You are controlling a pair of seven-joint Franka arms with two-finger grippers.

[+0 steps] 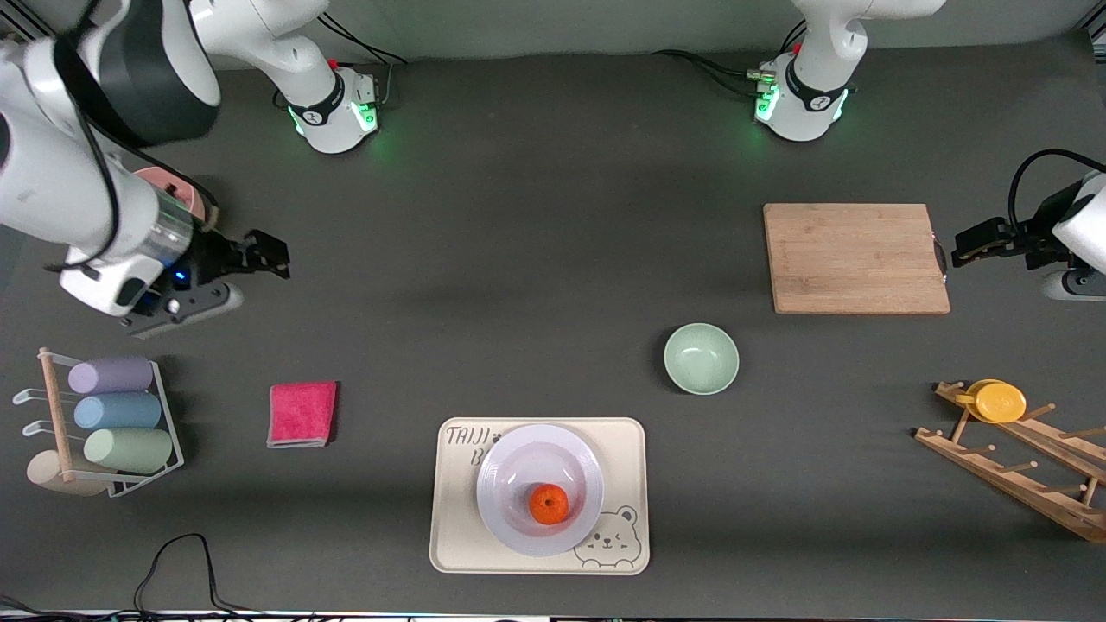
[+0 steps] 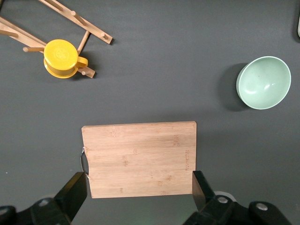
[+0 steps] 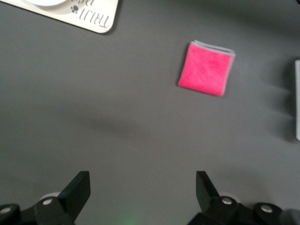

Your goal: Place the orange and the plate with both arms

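Observation:
The orange [image 1: 549, 504] lies in the pale lavender-white plate [image 1: 518, 527], which sits on the cream bear tray [image 1: 454, 544] near the front camera. My right gripper [image 1: 268, 257] is open and empty, up over bare table at the right arm's end; its view [image 3: 140, 187] shows bare table between the fingers. My left gripper [image 1: 972, 246] is open and empty, up at the handle edge of the wooden cutting board [image 1: 855, 257]; in the left wrist view [image 2: 139, 190] the board [image 2: 140, 157] lies just off the fingers. Both grippers are well away from the plate.
A mint-green bowl [image 1: 701, 358] stands between board and tray. A pink cloth [image 1: 301, 414] lies toward the right arm's end, beside a cup rack [image 1: 104, 423]. A wooden peg rack [image 1: 1020, 462] with a yellow cup [image 1: 998, 401] stands at the left arm's end.

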